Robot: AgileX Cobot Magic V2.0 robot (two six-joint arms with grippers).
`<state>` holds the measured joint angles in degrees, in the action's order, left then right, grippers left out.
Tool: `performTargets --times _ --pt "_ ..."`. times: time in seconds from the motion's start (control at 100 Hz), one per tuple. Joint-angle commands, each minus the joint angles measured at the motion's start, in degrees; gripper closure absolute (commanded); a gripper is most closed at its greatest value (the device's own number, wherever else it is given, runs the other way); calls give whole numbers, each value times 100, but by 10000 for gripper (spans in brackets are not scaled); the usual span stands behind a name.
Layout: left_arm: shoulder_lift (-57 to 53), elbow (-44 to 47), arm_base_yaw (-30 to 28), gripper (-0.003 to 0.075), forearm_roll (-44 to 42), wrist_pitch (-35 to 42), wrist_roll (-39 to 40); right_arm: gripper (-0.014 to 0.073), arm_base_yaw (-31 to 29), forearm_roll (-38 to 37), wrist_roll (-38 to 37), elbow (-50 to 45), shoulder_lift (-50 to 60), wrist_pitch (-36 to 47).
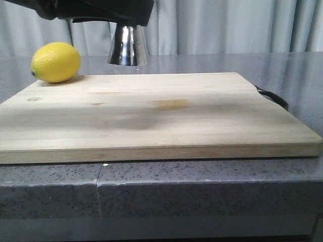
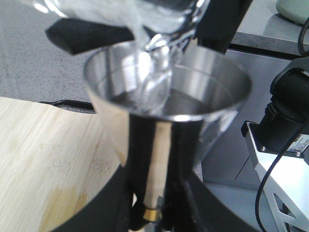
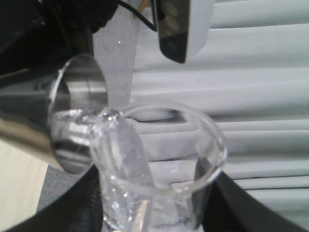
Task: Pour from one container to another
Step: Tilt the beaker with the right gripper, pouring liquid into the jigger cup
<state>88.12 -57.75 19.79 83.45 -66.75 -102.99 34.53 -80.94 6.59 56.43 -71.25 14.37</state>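
My left gripper is shut on the steel jigger near its gold-banded waist and holds it upright in the air. Its upper cup has clear liquid in it. The clear glass beaker sits in my shut right gripper, tilted with its spout over the jigger rim. A stream of clear liquid runs from the beaker into the cup. In the front view only the jigger's lower cone shows, hanging above the board's far edge under a dark arm; the beaker is out of that view.
A wooden cutting board covers most of the grey counter, with a dark handle at its right end. A yellow lemon lies on its far left corner. Grey curtains hang behind.
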Motion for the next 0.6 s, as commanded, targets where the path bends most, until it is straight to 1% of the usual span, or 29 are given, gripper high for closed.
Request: performTargets --times 0.0,0.51,0.59 --pt "-248 -179 44 740 503 -303 41 435 -1 32 29 215 180 51" --pt "-248 -179 44 740 498 -303 41 435 -1 11 29 215 180 24" --pt "-248 -179 44 739 498 -303 41 435 -1 150 -80 215 180 -8"
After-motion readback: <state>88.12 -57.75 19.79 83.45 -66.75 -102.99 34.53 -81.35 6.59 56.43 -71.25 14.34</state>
